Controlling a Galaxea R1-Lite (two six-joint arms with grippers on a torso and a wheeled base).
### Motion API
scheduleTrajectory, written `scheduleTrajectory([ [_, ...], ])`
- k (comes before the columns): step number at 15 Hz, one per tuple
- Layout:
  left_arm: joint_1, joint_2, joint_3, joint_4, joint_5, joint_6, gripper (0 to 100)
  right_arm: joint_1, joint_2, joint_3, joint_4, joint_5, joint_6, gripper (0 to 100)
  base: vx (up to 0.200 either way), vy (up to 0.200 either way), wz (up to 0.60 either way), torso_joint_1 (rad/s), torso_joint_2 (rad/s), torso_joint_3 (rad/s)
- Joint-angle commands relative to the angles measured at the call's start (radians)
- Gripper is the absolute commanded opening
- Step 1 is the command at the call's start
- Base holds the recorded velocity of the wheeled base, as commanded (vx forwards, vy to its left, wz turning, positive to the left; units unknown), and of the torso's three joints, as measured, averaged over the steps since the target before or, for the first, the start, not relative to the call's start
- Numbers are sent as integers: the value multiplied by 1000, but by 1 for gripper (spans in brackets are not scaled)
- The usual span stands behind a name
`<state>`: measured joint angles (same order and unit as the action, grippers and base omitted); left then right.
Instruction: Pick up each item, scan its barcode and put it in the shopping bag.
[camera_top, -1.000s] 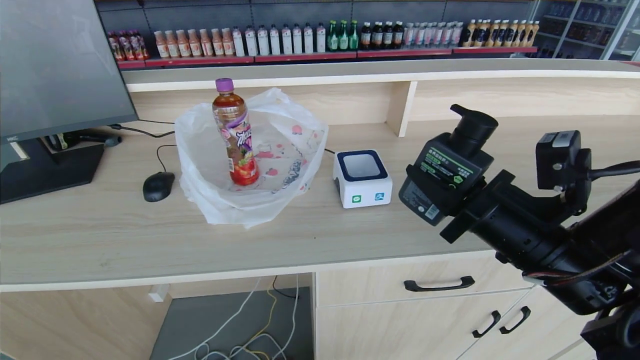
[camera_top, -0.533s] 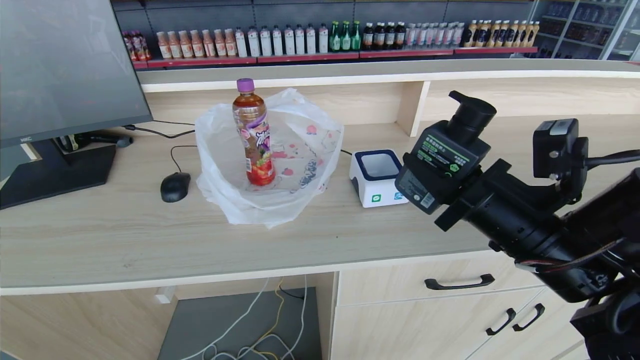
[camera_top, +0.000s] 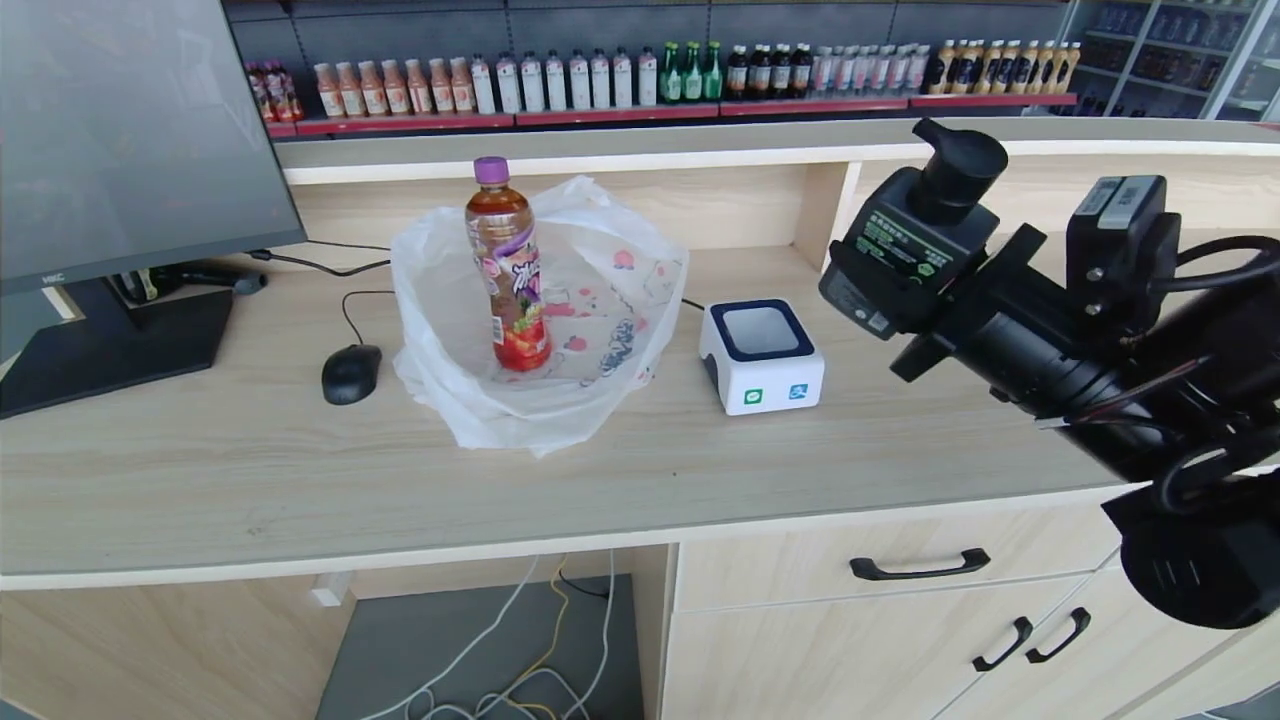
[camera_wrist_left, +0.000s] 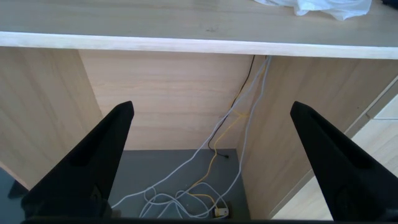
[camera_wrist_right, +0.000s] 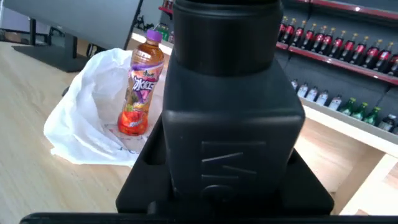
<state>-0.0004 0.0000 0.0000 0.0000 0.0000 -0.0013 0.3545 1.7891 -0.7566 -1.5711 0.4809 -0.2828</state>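
Plainly, the next move turns on how the black bottle (camera_top: 915, 250) lies relative to the scanner (camera_top: 762, 355). The right pincer (camera_top: 960, 300) is clenched on the bottle's body and holds it in the air above the table (camera_top: 200, 470). The scanner sits on the table below the bottle and towards the robot's left, near but apart, with its window facing up. The bottle's long axis is tilted, its cap pointing up and away and its base slanting down towards the scanner side. A pale printed patch shows near the base, likely the barcode, though it is too small to be sure. I judge that this patch must be lowered and turned over the window. The shopping bag (camera_top: 430, 280) lies just beyond the scanner, farther left, its mouth spread wide around an upright tea bottle (camera_top: 510, 270) standing inside. The left pincer (camera_wrist_left: 211, 162) hangs released, low before the table's front edge, so the right arm is far better placed.
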Motion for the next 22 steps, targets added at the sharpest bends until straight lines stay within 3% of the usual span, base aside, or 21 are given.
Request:
scheduleTrajectory([
  [1,0,0,0,0,0,0,100,-12,121,-167,0,10,-84,0,0,0,0,0,0,0],
  [3,0,0,0,0,0,0,100,-12,144,-211,0,10,-128,0,0,0,0,0,0,0],
  [5,0,0,0,0,0,0,100,-14,210,-340,0,68,-311,0,0,0,0,0,0,0],
  [7,0,0,0,0,0,0,100,-14,263,-435,0,124,-391,0,0,0,0,0,0,0],
  [12,0,0,0,0,0,0,100,-49,372,-514,0,277,-558,0,0,0,0,0,0,0],
  [14,0,0,0,0,0,0,100,-68,426,-552,0,335,-589,0,0,0,0,0,0,0],
  [22,0,0,0,0,0,0,100,-65,454,-546,0,381,-642,0,0,0,0,0,0,0],
])
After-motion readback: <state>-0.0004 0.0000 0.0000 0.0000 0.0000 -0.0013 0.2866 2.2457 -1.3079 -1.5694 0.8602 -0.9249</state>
